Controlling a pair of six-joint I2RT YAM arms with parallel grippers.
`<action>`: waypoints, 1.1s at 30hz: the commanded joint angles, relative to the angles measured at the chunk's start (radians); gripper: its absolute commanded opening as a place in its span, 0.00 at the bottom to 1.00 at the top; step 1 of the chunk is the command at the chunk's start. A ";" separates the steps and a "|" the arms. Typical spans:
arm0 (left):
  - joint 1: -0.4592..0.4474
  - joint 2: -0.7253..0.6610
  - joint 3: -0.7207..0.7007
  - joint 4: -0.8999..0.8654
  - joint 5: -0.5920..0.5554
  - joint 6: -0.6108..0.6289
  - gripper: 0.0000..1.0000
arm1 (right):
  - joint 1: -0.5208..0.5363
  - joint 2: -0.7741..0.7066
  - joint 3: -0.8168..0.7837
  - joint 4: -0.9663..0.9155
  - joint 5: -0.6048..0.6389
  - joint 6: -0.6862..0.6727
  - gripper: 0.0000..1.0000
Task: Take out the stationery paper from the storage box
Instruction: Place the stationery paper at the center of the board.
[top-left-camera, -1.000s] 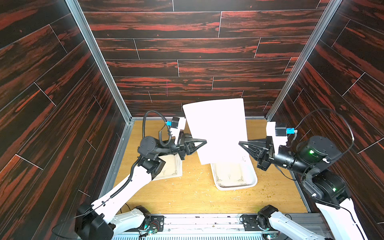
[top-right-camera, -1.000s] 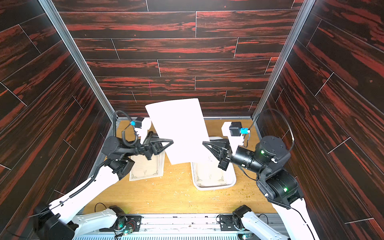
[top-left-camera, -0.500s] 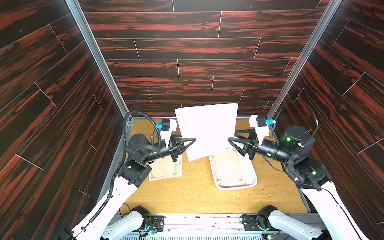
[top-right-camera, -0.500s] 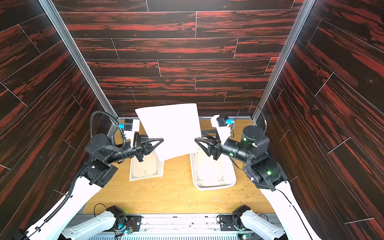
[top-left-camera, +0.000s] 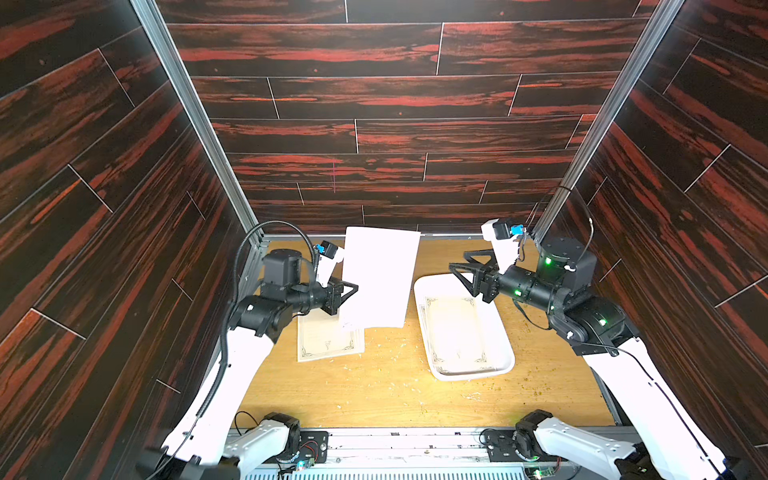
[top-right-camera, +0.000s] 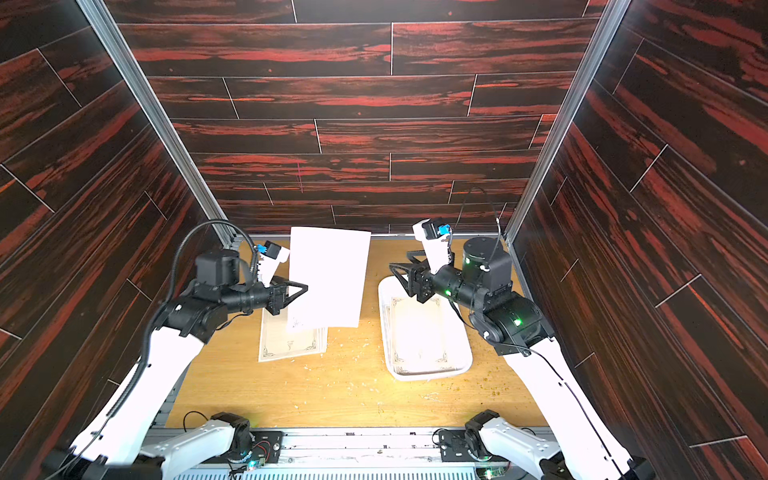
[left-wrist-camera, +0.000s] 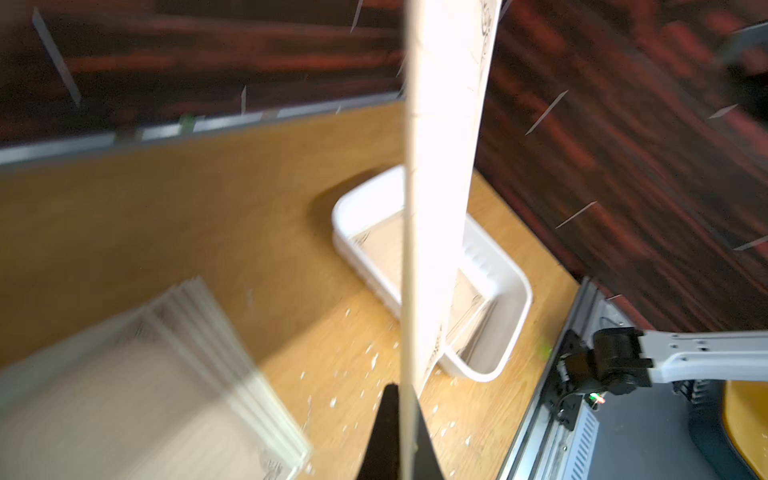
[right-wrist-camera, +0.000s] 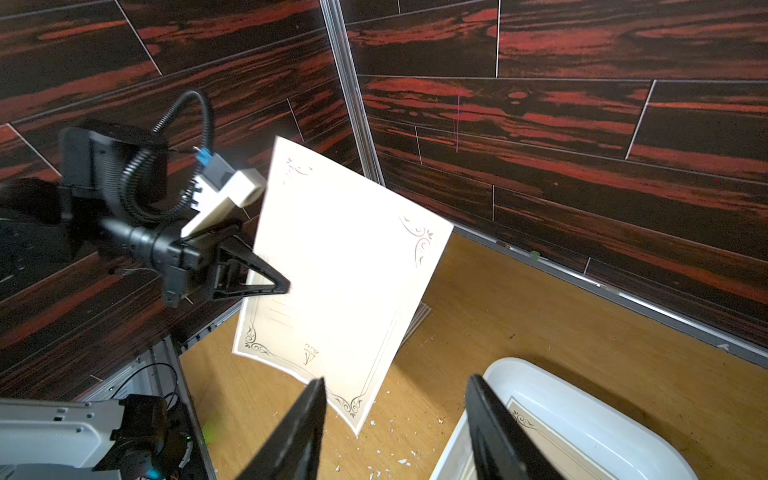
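One sheet of stationery paper (top-left-camera: 380, 278) (top-right-camera: 328, 278) hangs upright in the air, its left edge pinched in my left gripper (top-left-camera: 353, 289) (top-right-camera: 305, 286), which is shut on it. The left wrist view shows this sheet (left-wrist-camera: 440, 166) edge-on between the closed fingertips (left-wrist-camera: 405, 399). It hangs above a stack of like sheets (top-left-camera: 328, 345) (left-wrist-camera: 124, 395) on the table. My right gripper (top-left-camera: 455, 268) (right-wrist-camera: 397, 380) is open and empty, above the far end of the white storage box (top-left-camera: 473, 376) (right-wrist-camera: 582, 395). More paper (top-left-camera: 455, 328) lies in the box.
Dark wood-pattern walls close in the left, right and back. Small paper crumbs (top-left-camera: 390, 353) are scattered on the wooden tabletop (top-left-camera: 395, 395) between stack and box. A metal rail (top-left-camera: 395, 436) with the arm bases runs along the front edge.
The right gripper opened, let go of the sheet and moved toward the back wall over the box. The left gripper carried the sheet left and lower, over the stack.
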 joint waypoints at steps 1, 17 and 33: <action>0.056 0.059 0.038 -0.172 -0.003 0.066 0.00 | 0.001 0.000 0.020 -0.023 0.004 -0.010 0.57; 0.197 0.242 0.030 -0.215 0.166 0.198 0.00 | 0.001 0.044 0.027 -0.060 -0.025 -0.010 0.57; 0.321 0.284 -0.036 -0.160 0.143 0.074 0.00 | 0.002 0.145 0.041 -0.100 -0.094 0.010 0.56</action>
